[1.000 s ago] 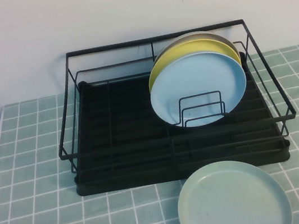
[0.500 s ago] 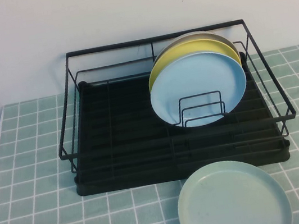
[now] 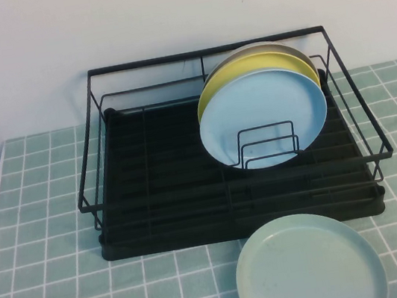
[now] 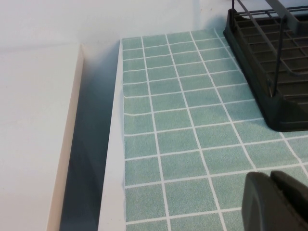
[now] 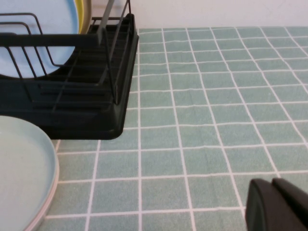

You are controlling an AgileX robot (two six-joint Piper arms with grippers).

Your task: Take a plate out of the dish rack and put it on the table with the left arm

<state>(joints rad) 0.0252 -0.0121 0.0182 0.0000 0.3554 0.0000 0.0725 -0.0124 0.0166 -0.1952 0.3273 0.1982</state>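
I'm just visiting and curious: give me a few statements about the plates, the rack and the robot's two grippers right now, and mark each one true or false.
1. The sky-blue plate stands upright in the dish rack. True.
2. The yellow plate stands in front of the sky-blue plate. False: it stands behind it.
3. A pale mint-green plate lies flat on the table in front of the rack. True.
4. The left gripper is clamped on the sky-blue plate. False: it sits over bare tiles off the rack's left end, fingers closed together, holding nothing.
5. The right gripper holds the mint-green plate. False: it sits over tiles to the rack's right, shut and empty.
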